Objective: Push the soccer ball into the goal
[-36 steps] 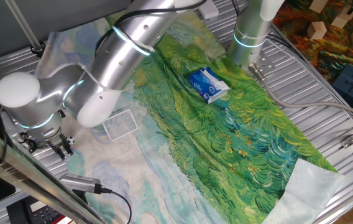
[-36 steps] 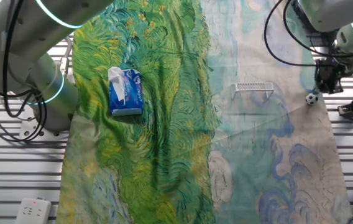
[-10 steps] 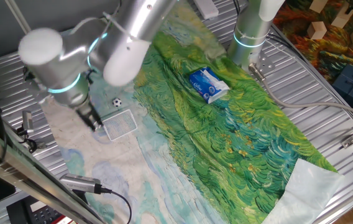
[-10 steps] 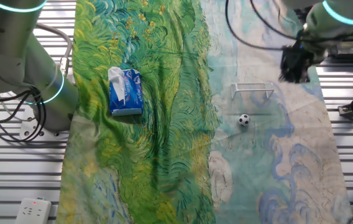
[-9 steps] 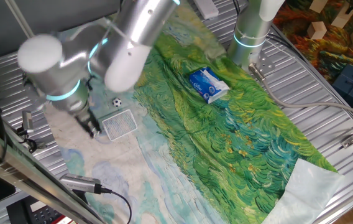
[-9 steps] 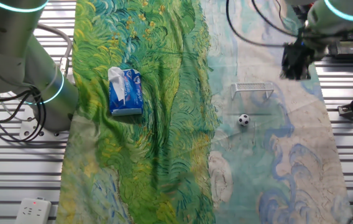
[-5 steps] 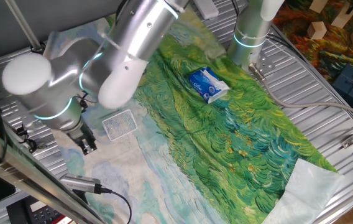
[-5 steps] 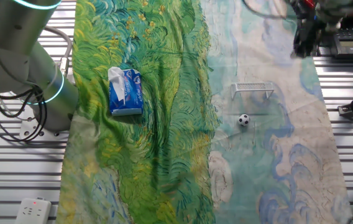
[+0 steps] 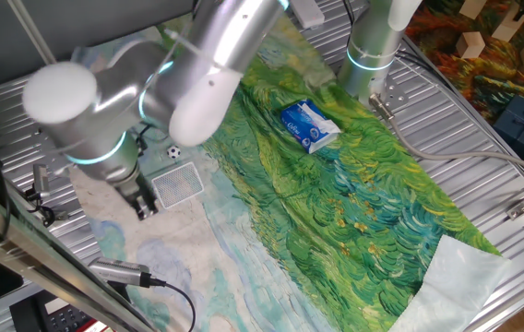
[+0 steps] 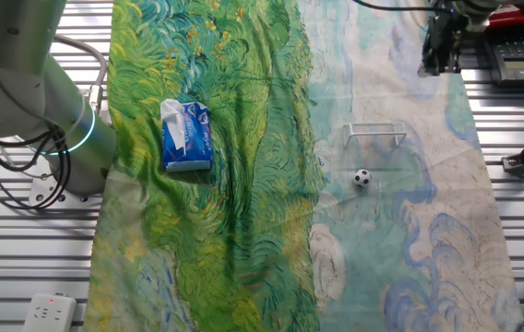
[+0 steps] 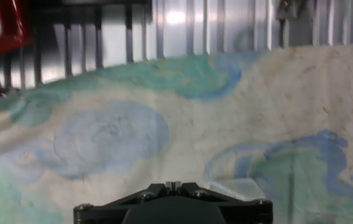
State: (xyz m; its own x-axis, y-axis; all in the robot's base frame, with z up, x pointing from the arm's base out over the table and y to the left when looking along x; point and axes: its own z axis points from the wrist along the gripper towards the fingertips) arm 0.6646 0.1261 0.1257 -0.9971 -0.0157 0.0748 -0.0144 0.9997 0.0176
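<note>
The soccer ball (image 10: 363, 178) is a tiny white ball with black patches, lying on the pale part of the painted cloth a short way from the goal (image 10: 378, 132). It touches neither the goal nor my gripper. In one fixed view the ball (image 9: 173, 150) sits just beyond the mesh goal (image 9: 177, 183). My gripper (image 10: 437, 51) is on the opposite side of the goal from the ball, near the cloth's edge, and it stands left of the goal in one fixed view (image 9: 142, 205). In the hand view my gripper (image 11: 173, 185) is shut on nothing, above blue swirls.
A blue-and-white packet (image 10: 186, 136) lies on the green part of the cloth. A second arm's base (image 9: 373, 46) stands at the cloth's far edge. A grey cabled device (image 9: 119, 269) lies on the slatted table, and a black box (image 10: 520, 65) sits close to my gripper.
Since 3.6 s ago the ball has rolled from the cloth's edge to a spot in front of the goal. Over the last second it stayed still while my gripper drew closer to the goal.
</note>
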